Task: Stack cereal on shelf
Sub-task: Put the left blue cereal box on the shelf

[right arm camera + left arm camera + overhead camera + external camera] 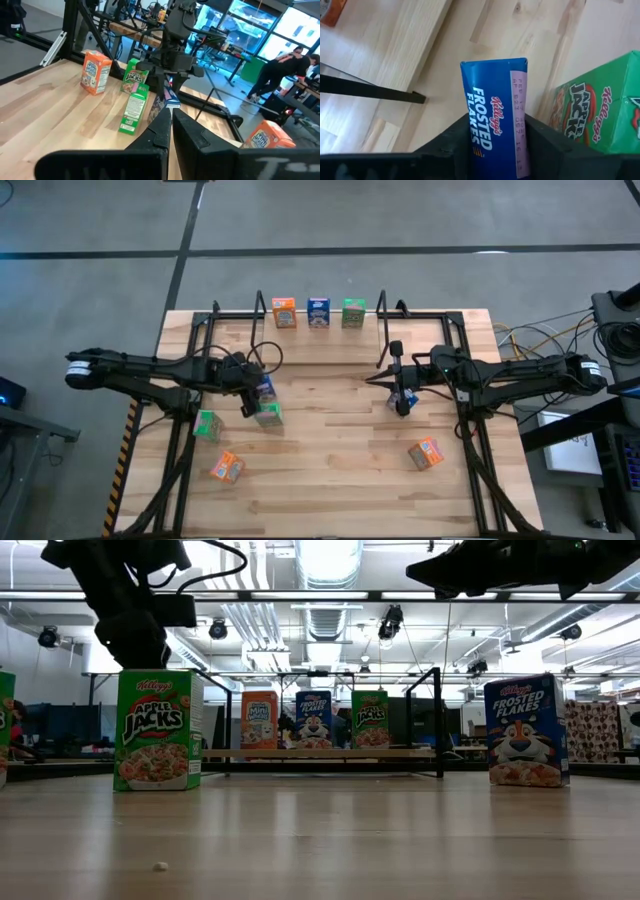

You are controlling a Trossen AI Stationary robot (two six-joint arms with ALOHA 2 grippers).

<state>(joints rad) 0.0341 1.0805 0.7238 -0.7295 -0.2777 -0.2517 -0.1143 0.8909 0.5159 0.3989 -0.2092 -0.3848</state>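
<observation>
between the left gripper's (495, 150) dark fingers (451, 142) stands a blue frosted flakes box (495, 125), clamped on both sides, just beside a green apple jacks box (595, 117) on the wooden table (330, 470). the right gripper (402, 402) hangs over mid-table with its fingers pressed together, holding nothing, another blue box (527, 730) near it. on the shelf (300, 308) at the far edge stand an orange box (284, 312), a blue one (319, 312) and a green one (353, 312), side by side. two orange boxes (226, 468) lie nearer the front edge.

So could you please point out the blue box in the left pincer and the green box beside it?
Blue Frosted Flakes box (492, 125): left wrist view, printed side panel.
Green Apple Jacks box (597, 117): left wrist view, front label.
</observation>
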